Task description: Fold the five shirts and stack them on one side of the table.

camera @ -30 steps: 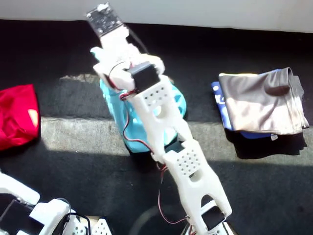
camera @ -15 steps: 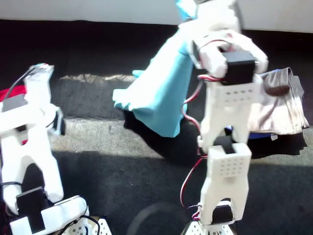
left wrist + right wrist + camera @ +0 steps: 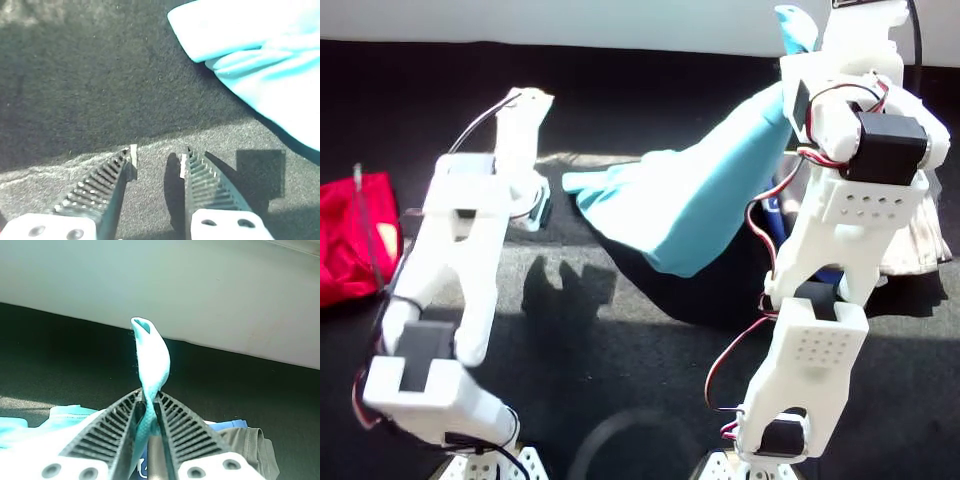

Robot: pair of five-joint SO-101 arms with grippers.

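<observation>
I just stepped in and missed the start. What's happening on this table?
The right gripper is shut on a light blue shirt, holding it up so it drapes toward the table. The left gripper hangs open over the table near the shirt's lower edge. A red shirt lies at one side, a folded grey shirt at the other.

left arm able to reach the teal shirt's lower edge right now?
Probably yes. The left gripper is open over bare mat, and the teal shirt's lower edge lies just ahead of it with nothing between. The right gripper holds the shirt's other end raised.
</observation>
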